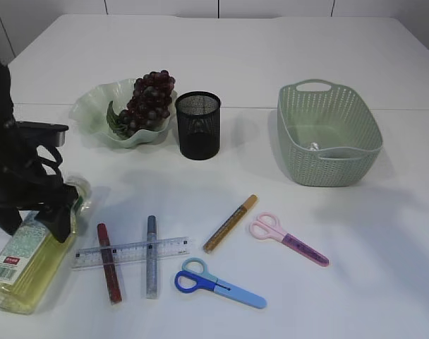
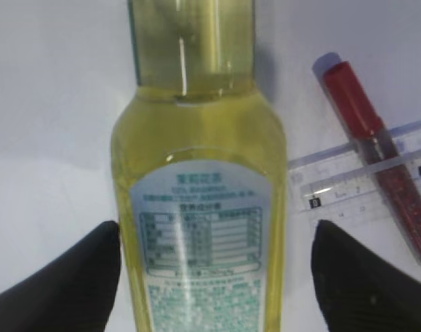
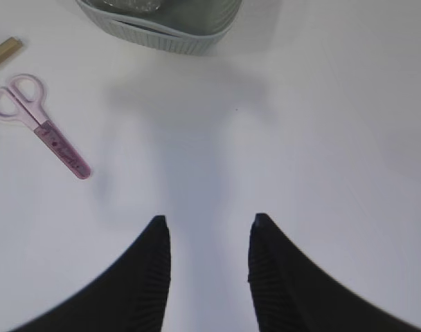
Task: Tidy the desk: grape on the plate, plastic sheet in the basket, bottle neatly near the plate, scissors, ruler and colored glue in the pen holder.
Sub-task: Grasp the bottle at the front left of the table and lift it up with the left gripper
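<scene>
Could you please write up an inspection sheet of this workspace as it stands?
Surface: white table, clean.
Job's things: grapes on the plate; bottle lying flat; ruler over the red glue pen and silver glue pen; gold glue pen, blue scissors and pink scissors loose; pen holder upright; something pale inside the basket.
Clutter: nothing seen.
Grippers: left gripper open, straddling the bottle; right gripper open above bare table.
Cables: nothing seen.
Surroundings: white wall panels.

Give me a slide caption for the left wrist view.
Open left gripper straddling the lying bottle, red glue and ruler alongside.
</scene>
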